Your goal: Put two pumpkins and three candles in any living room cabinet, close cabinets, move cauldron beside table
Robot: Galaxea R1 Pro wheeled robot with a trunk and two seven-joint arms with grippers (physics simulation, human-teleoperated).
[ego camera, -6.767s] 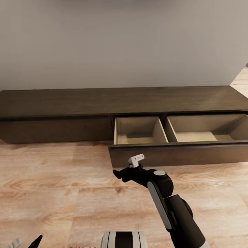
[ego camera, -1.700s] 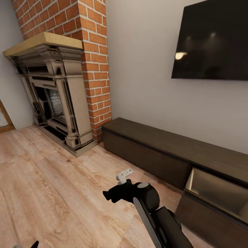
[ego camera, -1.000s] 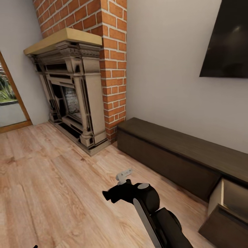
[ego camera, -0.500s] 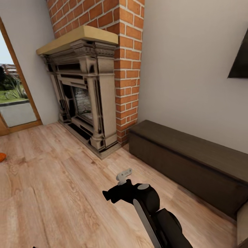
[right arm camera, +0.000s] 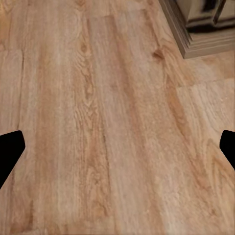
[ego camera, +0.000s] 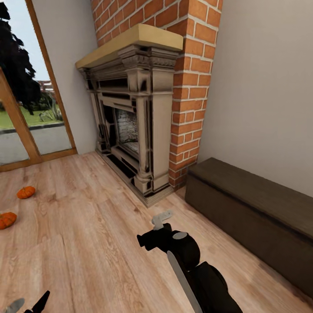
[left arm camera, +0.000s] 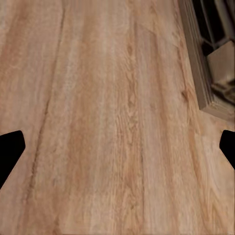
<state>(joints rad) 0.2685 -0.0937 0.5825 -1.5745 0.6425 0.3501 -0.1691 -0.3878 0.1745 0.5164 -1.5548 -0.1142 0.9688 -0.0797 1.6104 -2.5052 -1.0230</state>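
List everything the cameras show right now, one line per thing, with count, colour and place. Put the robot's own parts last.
small ribbed round pumpkins: two, orange, on the floor at the head view's left edge, apart from each other; second one nearer the robot.
long low wooden cabinet: one, dark brown, against the wall at right, the part in view closed.
brick-backed fireplace: one, beige and black surround with pale mantel, red-orange brick chimney, in the corner.
wood-framed glass door: one, brown frame, at left, greenery outside.
plank floor: light wood, throughout.
wall: pale grey, behind the cabinet.
right hand: black arm, black fingers, low centre; fingers spread in the right wrist view, holding nothing.
left hand: bottom left corner; open, empty.
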